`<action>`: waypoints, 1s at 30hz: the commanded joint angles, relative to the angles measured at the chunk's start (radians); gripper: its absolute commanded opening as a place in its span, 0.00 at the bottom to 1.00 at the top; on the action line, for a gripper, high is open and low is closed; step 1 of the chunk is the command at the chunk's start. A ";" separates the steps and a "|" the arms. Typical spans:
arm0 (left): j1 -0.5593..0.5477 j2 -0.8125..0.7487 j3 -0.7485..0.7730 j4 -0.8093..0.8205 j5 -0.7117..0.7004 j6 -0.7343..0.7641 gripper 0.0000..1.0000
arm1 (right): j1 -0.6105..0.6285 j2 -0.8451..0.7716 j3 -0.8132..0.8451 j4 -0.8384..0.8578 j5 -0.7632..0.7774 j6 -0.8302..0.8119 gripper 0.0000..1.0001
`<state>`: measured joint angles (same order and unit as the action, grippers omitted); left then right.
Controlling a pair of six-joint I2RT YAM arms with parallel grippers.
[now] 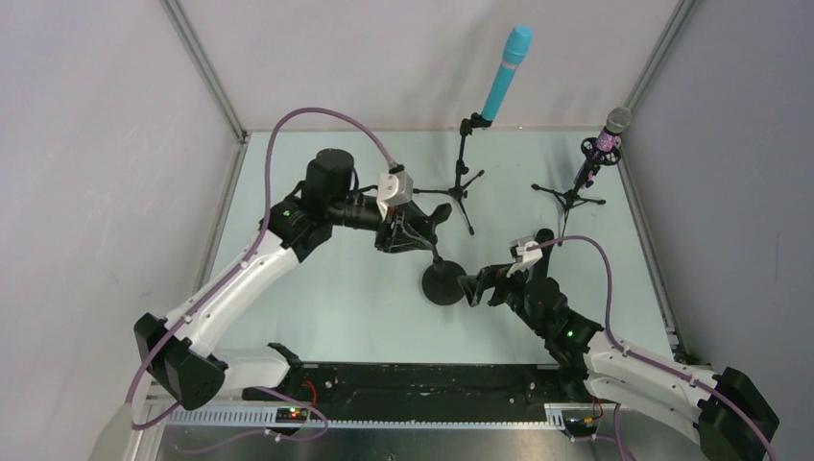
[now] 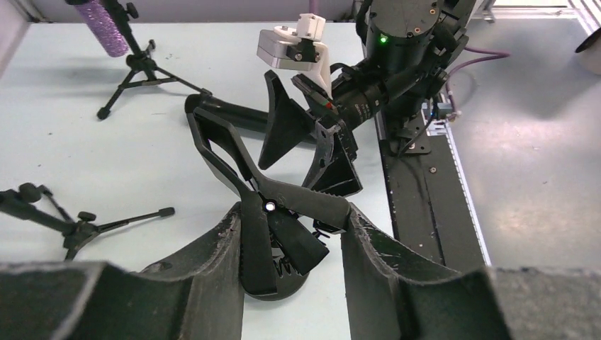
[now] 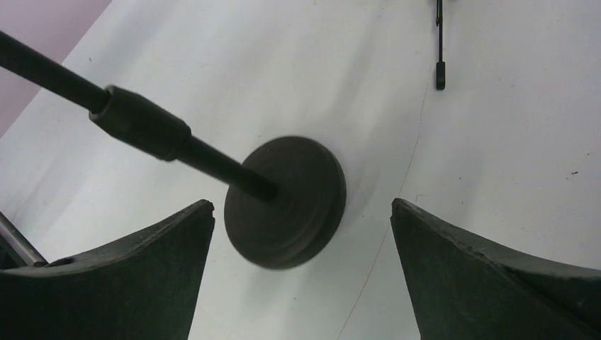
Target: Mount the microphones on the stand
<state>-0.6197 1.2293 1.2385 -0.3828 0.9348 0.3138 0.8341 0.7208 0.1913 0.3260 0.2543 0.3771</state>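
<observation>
The turquoise microphone (image 1: 506,72) sits clipped on a tripod stand (image 1: 465,182) at the back. The purple glittery microphone (image 1: 603,142) sits on a small tripod stand at the back right; it also shows in the left wrist view (image 2: 103,25). A third stand with a round black base (image 1: 443,285) stands mid-table. My left gripper (image 1: 427,230) is shut on the handles of its spring clip (image 2: 283,202), whose jaws stand apart. A black stick (image 2: 220,110), perhaps the black microphone, lies behind the clip; no orange end shows. My right gripper (image 1: 475,288) is open beside the base (image 3: 290,202).
The third stand's pole (image 3: 142,120) leans up to the left in the right wrist view. Tripod legs (image 2: 85,227) spread on the table at the back. Frame posts and grey walls close in the table's sides. A black rail (image 1: 432,379) runs along the near edge.
</observation>
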 commanded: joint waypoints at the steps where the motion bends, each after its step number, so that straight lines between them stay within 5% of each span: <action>1: -0.003 0.044 0.082 0.085 0.105 -0.041 0.00 | -0.011 0.000 0.025 0.021 -0.013 0.019 1.00; 12: -0.047 0.092 0.109 0.080 0.008 0.004 0.04 | -0.031 0.006 0.026 0.023 -0.032 0.030 1.00; 14: -0.059 0.100 0.111 0.079 -0.005 0.011 0.19 | -0.034 0.008 0.026 0.024 -0.035 0.032 0.99; 17: -0.080 0.106 0.111 0.079 -0.034 0.026 0.57 | -0.040 0.009 0.026 0.024 -0.040 0.032 0.99; 21: -0.108 0.108 0.113 0.079 -0.104 0.060 0.88 | -0.045 0.007 0.026 0.021 -0.045 0.035 0.99; 23: -0.125 0.110 0.118 0.079 -0.140 0.066 0.98 | -0.047 0.008 0.026 0.020 -0.048 0.036 1.00; 30: -0.203 0.100 0.133 0.085 -0.372 0.048 1.00 | -0.053 0.009 0.026 0.019 -0.054 0.039 0.99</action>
<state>-0.7849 1.3449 1.3186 -0.3313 0.7250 0.3580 0.7872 0.7284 0.1913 0.3260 0.2085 0.4007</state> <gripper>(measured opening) 0.995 0.993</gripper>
